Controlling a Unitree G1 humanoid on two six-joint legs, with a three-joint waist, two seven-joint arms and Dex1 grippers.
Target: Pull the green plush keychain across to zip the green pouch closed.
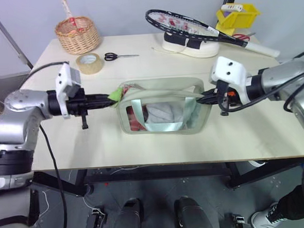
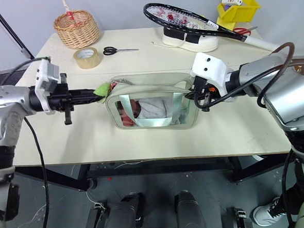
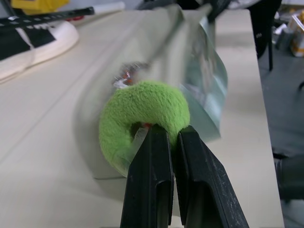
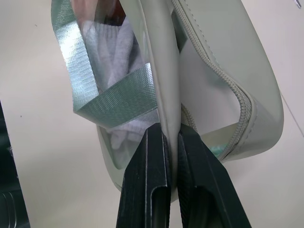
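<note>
Bench [image 1: 143, 140] space is ample toward the near edge, but the racket [image 2: 187, 19], tape roll [image 1: 89, 63] and scissors [image 1: 120, 56] crowd the far side. The green pouch [image 1: 161, 90] stands mid-bench with its zipper open. The right claw [image 4: 172, 137] is clamped on the pouch's end wall as anchor; the left claw [image 3: 173, 137] is clamped on the green plush keychain [image 3: 142, 109] at the opposite end. Pull level along the zipper line toward the right claw, keeping the pouch taut
</note>
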